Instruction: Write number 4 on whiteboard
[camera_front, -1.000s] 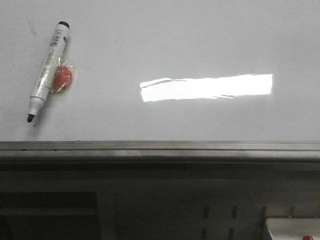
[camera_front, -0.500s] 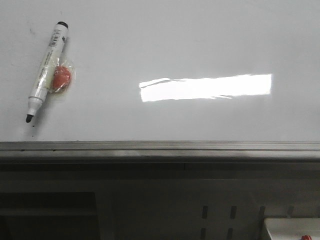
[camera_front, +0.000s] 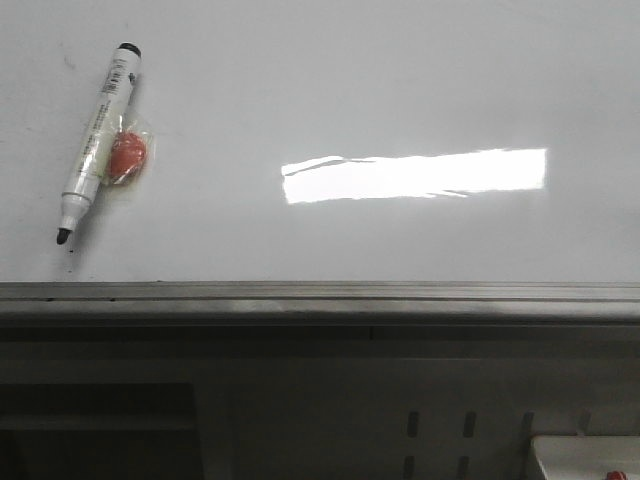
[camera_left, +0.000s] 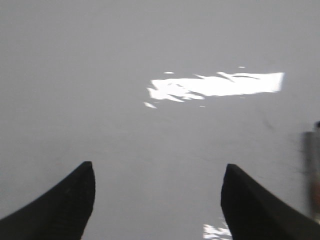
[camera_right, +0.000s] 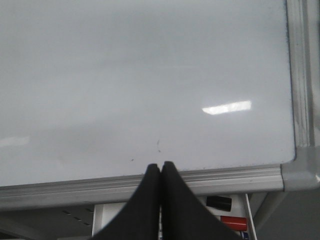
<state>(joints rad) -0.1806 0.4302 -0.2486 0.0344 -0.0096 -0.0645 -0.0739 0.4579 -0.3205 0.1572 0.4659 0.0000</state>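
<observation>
The whiteboard fills the front view, glossy white with a grey metal edge rail and a bright rectangular glare. No number 4 shows on it; only small faint smudges. A white marker with a black uncapped tip lies at the left, an orange lump in clear wrap taped to it. My left gripper is open and empty over bare board, with the marker's blurred edge beside it. My right gripper is shut and empty over the board's rail. Neither gripper shows in the front view.
Below the rail a dark shelf front has slots. A white tray corner with a red piece sits at the lower right. In the right wrist view a black cap and a red item lie under the board's corner.
The front view has shifted by a few pixels; the marker has stayed in place on the board. Nothing was taken hold of or let go.
</observation>
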